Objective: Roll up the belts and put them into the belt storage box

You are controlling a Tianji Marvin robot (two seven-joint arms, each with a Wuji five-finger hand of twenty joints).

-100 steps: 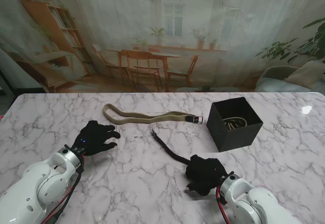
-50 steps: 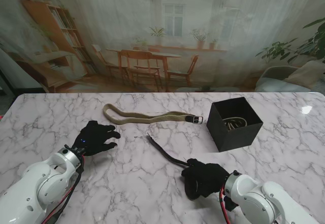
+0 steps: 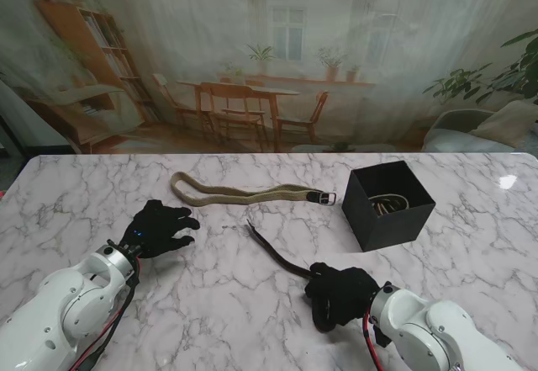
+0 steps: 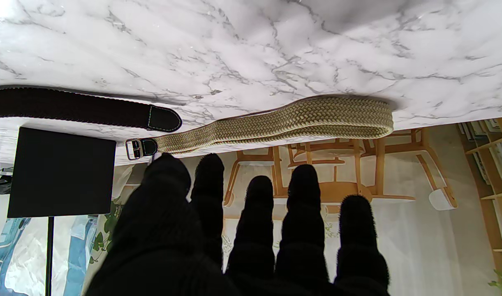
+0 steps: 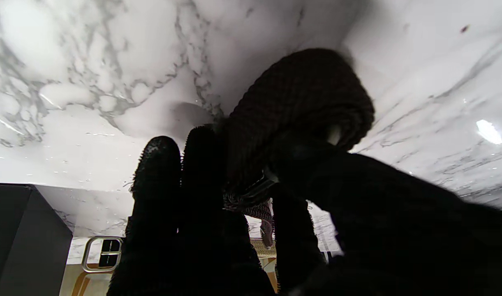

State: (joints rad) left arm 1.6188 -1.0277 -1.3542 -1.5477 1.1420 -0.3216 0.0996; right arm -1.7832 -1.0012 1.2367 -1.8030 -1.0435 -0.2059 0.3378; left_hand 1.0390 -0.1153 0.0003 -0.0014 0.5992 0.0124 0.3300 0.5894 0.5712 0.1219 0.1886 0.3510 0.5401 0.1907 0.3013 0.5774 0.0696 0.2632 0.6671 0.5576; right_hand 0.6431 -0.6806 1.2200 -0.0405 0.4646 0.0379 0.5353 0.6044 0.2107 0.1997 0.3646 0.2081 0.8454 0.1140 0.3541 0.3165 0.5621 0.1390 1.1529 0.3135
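Right hand (image 3: 339,294) sits near me on the marble table (image 3: 471,262), its fingers curled around the wound-up end of the dark belt (image 3: 273,251); the right wrist view shows a thick coil (image 5: 300,107) of that belt held between the thumb and fingers, so the hand is clenched on the roll it is building. The free tail of the dark belt runs away from the hand toward the middle of the table, standing on its edge so it can be drawn in as the coil grows. Left hand (image 3: 158,227) hovers above the table well apart from both belts, fingers spread and holding nothing — I judge it waits its turn. The tan woven belt (image 3: 244,191) lies farther from me, doubled into a long loop with its buckle just beside the black belt storage box (image 3: 388,205), which already holds something coiled inside. Compared with half a second ago, the tail's far tip has shifted slightly rightward and the right hand sits a touch farther right — the left hand and tan belt are unchanged.
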